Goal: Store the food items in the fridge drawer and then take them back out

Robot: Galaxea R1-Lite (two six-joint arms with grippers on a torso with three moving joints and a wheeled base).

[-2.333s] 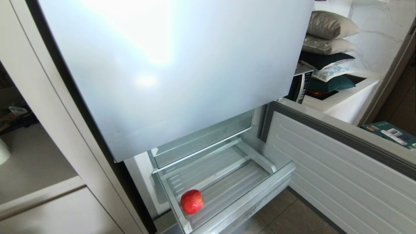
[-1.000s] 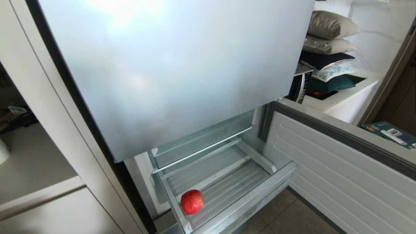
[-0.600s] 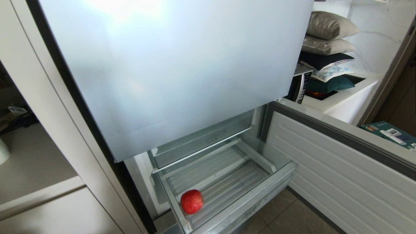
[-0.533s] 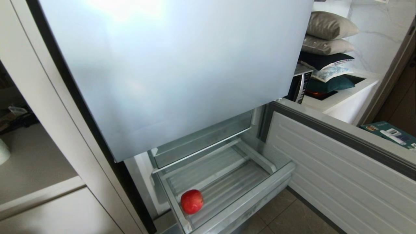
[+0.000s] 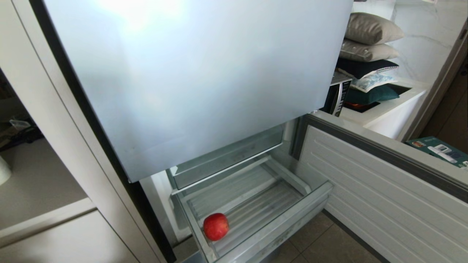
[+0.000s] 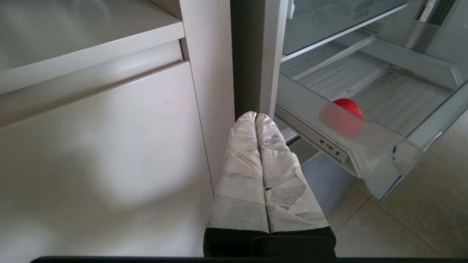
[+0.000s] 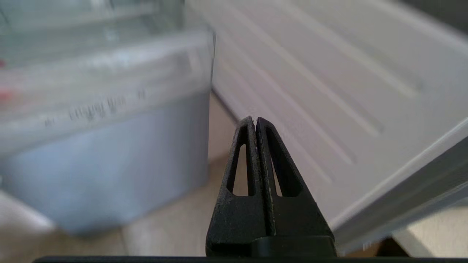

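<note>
The clear fridge drawer (image 5: 289, 221) stands pulled out below the upper door. A smooth red apple (image 5: 216, 226) lies at its front left corner on the ribbed floor; it also shows in the left wrist view as the apple (image 6: 350, 105) behind the drawer's frosted wall (image 6: 369, 146). No other food item is in view. My left gripper (image 6: 256, 116), wrapped in white tape, is shut and empty, low beside the cabinet, short of the drawer. My right gripper (image 7: 254, 120) is shut and empty, low in front of the drawer's front (image 7: 102, 98) and the open door. Neither arm shows in the head view.
The grey-blue upper fridge door (image 5: 197, 80) hangs over the drawer. The lower door (image 5: 384, 190) stands swung open at the right, its ribbed inner face toward the drawer. White cabinets (image 5: 47, 204) flank the left. Cushions (image 5: 369, 36) and a counter lie at the far right; tiled floor (image 5: 329, 244) below.
The apple, the drawer and the doors stay where they were in the head view. Only the glare on the upper door shifts.
</note>
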